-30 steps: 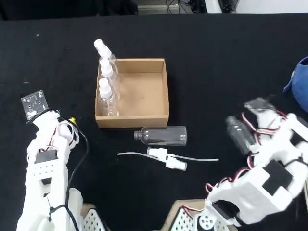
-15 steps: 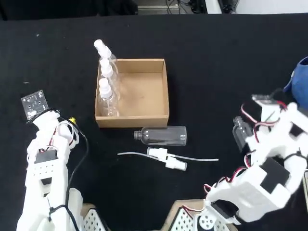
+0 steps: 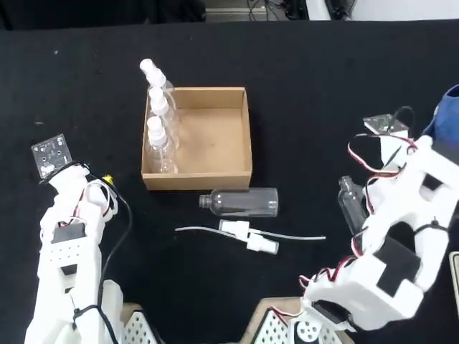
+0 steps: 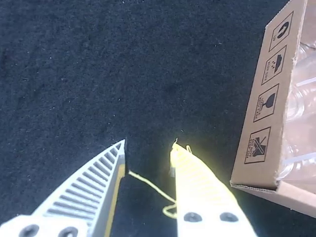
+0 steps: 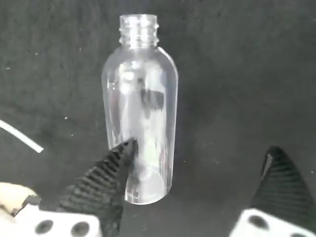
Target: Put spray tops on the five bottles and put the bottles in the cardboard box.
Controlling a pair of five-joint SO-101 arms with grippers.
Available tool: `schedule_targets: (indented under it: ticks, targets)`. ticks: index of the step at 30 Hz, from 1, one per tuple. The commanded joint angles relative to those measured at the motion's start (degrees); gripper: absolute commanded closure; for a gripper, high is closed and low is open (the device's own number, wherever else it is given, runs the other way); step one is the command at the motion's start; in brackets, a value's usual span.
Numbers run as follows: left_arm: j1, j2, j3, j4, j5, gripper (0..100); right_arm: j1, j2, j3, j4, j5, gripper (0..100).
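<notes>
The cardboard box (image 3: 215, 140) stands mid-table with three bottles with spray tops (image 3: 159, 118) along its left wall. A capless clear bottle (image 3: 240, 202) lies just in front of the box. Two loose spray tops (image 3: 249, 236) with long tubes lie closer to the front. Another capless bottle (image 3: 351, 204) (image 5: 140, 108) lies at the right. My right gripper (image 5: 201, 147) is open over it, with one black finger (image 5: 116, 168) against the bottle's base and the other well clear. My left gripper (image 4: 148, 145) is open over bare cloth, beside the box's corner (image 4: 264, 113).
A blue object (image 3: 448, 122) sits at the right table edge, behind the right arm. Black cloth covers the table (image 3: 323, 86), with free room behind and to the right of the box. The left arm (image 3: 68, 236) stands at the front left.
The right arm's wrist has swung toward the far side, above the right-hand bottle, which has shifted slightly. The left arm, box and other items have not moved.
</notes>
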Motion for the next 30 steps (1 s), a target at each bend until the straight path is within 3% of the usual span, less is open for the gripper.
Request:
schedule_targets:
  ticks: [1, 7, 11, 16, 22, 30]
  targets:
    - [0.57, -1.05, -0.4, -0.7, 0.44, 97, -1.14, -4.79, 2.77, -2.73, 0.53, 63.4]
    - [0.66, -1.05, -0.4, -0.7, 0.44, 97, -1.14, -15.52, 0.22, 5.1, -3.43, 63.5]
    - [0.66, -1.05, -0.4, -0.7, 0.35, 97, -4.92, -20.88, 2.07, 10.73, -3.52, 63.5]
    - [0.66, -1.05, -0.4, -0.7, 0.35, 97, -9.41, -22.2, 15.16, -0.35, -3.78, 63.5]
    - [0.66, -1.58, 0.48, -1.05, 0.35, 97, -9.41, -22.11, 25.54, -19.08, -3.43, 63.5]
    - [0.66, -1.58, 0.4, -1.05, 0.35, 97, -9.85, -22.02, 28.62, -20.84, -3.34, 63.5]
